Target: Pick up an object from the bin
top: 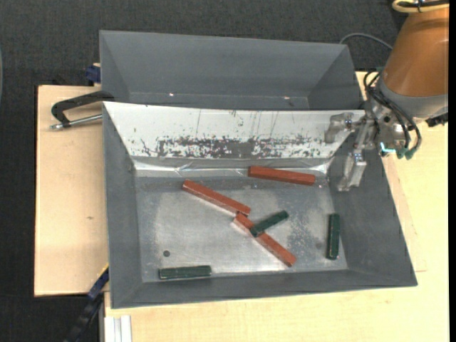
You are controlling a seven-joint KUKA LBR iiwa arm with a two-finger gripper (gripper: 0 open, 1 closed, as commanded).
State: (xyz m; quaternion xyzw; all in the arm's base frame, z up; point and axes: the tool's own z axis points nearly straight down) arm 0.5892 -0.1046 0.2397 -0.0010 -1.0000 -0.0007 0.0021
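Light falls from above: glare whitens the back wall of the grey bin (120,212) and sheens its floor; its side walls look dull, the carpet (214,6) behind it dark.

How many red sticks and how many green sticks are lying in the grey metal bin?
Red-brown flat sticks: 3
Dark green flat sticks: 3
Total: 6
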